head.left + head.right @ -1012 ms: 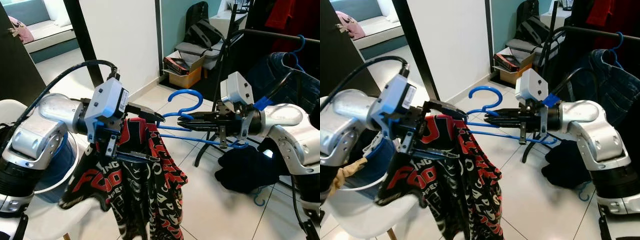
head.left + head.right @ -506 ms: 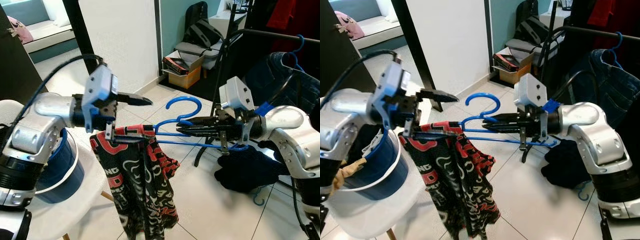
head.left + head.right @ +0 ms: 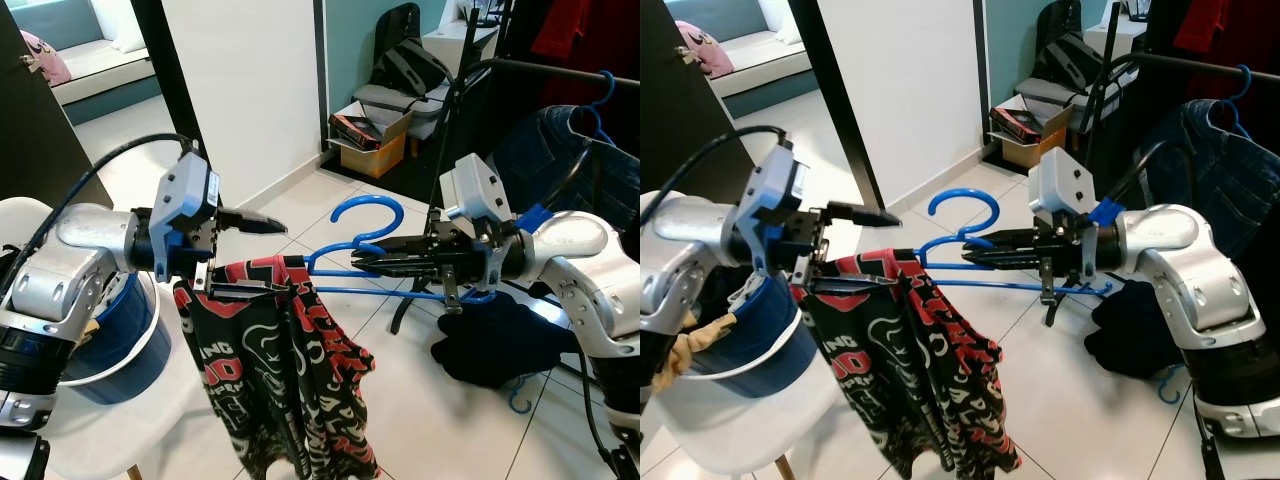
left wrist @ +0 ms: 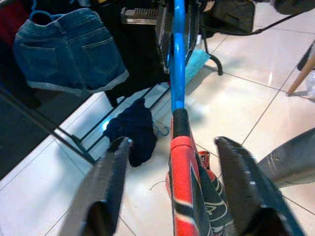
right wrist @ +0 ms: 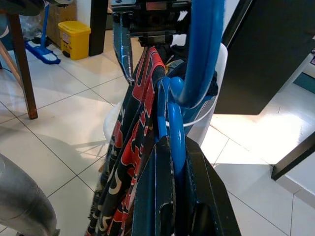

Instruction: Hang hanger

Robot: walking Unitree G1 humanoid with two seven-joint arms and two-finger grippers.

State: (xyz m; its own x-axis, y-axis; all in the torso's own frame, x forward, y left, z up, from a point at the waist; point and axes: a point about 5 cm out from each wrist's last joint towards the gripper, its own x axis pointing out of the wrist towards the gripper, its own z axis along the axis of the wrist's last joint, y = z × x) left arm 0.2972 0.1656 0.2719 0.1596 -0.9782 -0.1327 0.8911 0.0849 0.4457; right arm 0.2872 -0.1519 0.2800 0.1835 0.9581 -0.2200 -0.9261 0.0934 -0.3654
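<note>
A blue plastic hanger (image 3: pixel 366 216) is held level in front of me, with my right gripper (image 3: pixel 366 259) shut on it just below the hook. A red, black and white printed garment (image 3: pixel 281 380) hangs from the hanger's left arm. My left gripper (image 3: pixel 275 257) is open, one finger above and one below that covered end without pinching it. In the left wrist view the hanger bar (image 4: pixel 177 73) runs between the two spread fingers (image 4: pixel 110 182). The right wrist view looks along the shut gripper (image 5: pixel 170 147) at the hanger (image 5: pixel 202 54) and the garment (image 5: pixel 133 137).
A black clothes rail (image 3: pixel 560 68) stands at the right, carrying denim shorts (image 3: pixel 565 150) on another blue hanger. A dark garment (image 3: pixel 490 340) lies on the tiles below it. A white chair (image 3: pixel 90 425) with a blue and white bucket (image 3: pixel 115 335) sits at my lower left.
The left gripper was already open around the garment and has drawn back to the left, fingers spread. The garment still hangs long from the hanger. The right gripper holds steady.
</note>
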